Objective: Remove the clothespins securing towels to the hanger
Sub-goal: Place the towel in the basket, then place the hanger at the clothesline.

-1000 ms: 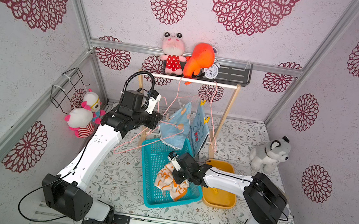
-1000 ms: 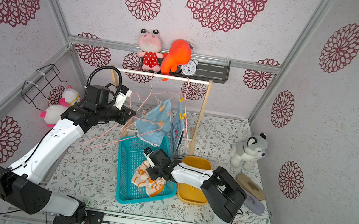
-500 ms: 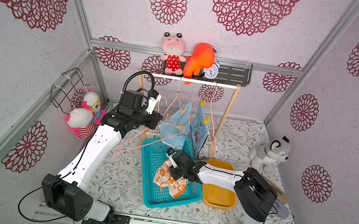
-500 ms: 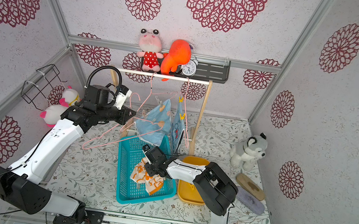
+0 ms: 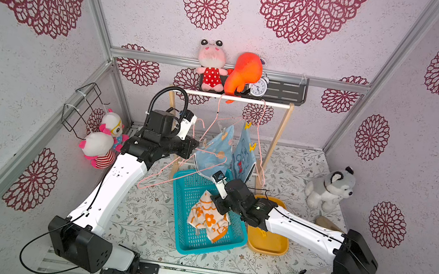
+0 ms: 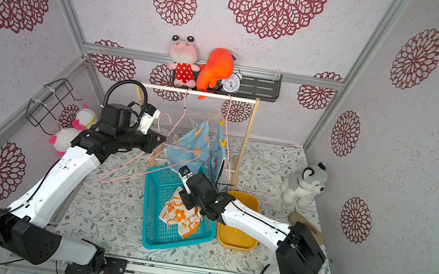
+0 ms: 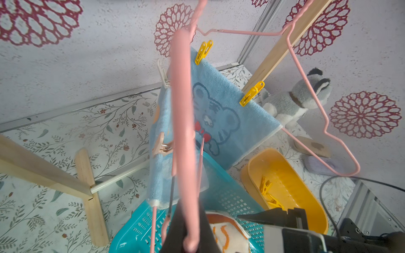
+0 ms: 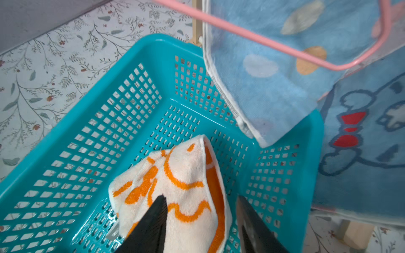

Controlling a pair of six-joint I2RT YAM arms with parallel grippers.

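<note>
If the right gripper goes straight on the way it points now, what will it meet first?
The right gripper would likely meet the orange-flowered towel lying in the basket first.

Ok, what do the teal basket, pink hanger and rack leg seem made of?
Teal basket: moulded plastic, glossy; highlights on its slotted walls.
Pink hanger: thin wire, probably plastic-coated metal; smooth, even pink, core unseen.
Rack leg: pale wood, likely unvarnished; matte, faint grain.

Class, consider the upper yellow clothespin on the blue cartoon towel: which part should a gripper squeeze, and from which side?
Squeeze the splayed tail ends of the upper yellow clothespin: they stand free above the cartoon towel, while its jaws bite the cloth. Approach from above, probably.
</note>
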